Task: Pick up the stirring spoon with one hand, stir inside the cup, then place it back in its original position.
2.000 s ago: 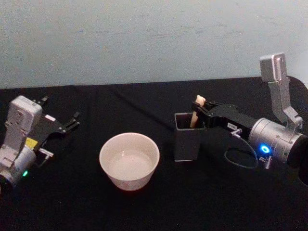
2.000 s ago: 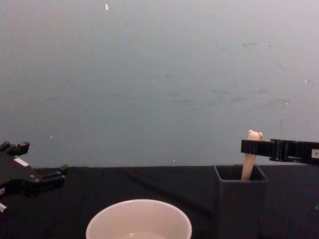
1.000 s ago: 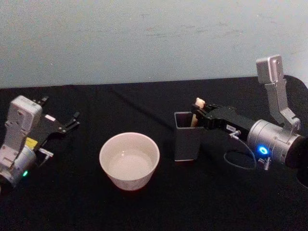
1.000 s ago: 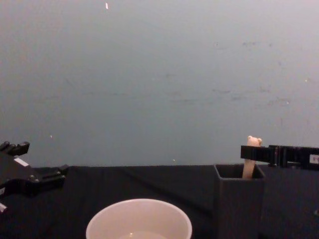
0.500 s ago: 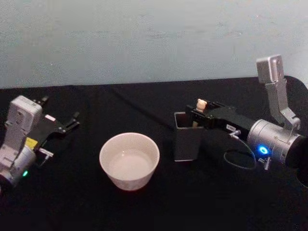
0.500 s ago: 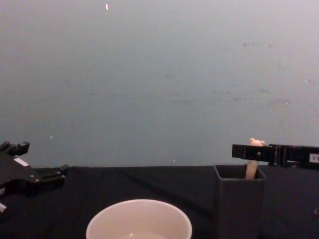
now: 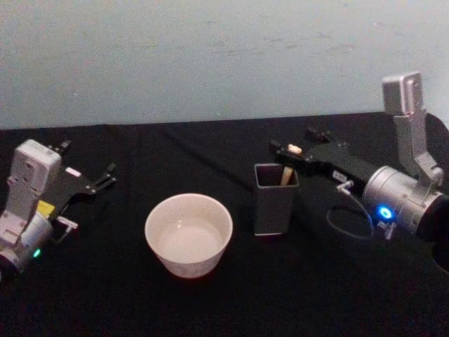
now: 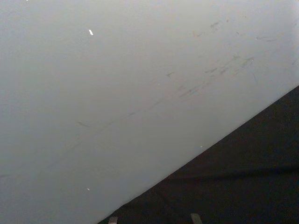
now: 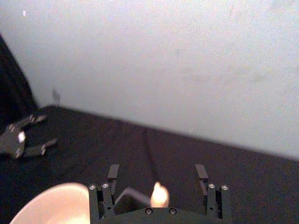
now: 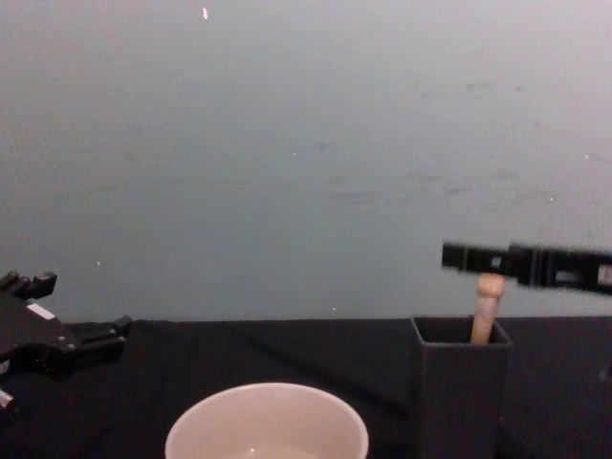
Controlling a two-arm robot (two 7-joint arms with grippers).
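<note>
Two arms flank a black table [image 7: 210, 309], and the work sits on the robot's right side. The largest task item, the cream-white cup [image 7: 188, 234], stands near the table's middle with a little liquid in it, just left of the dark grey square holder [image 7: 274, 199]. The stirring spoon [image 7: 287, 170] stands in that holder, handle up and its bear-head top poking above the rim, bowl hidden inside. The right gripper [image 7: 293, 149] hangs over the handle top with its fingers [image 9: 113, 171] spread wide; the right wrist view shows the handle tip between them, untouched. I judge the spoon to be resting in its home spot, either just returned or not yet lifted; these views alone cannot settle which. If unlifted, the next move needs a lower, centred pinch. The left gripper [image 7: 95, 181] lies parked at the far left, fingers apart.
</note>
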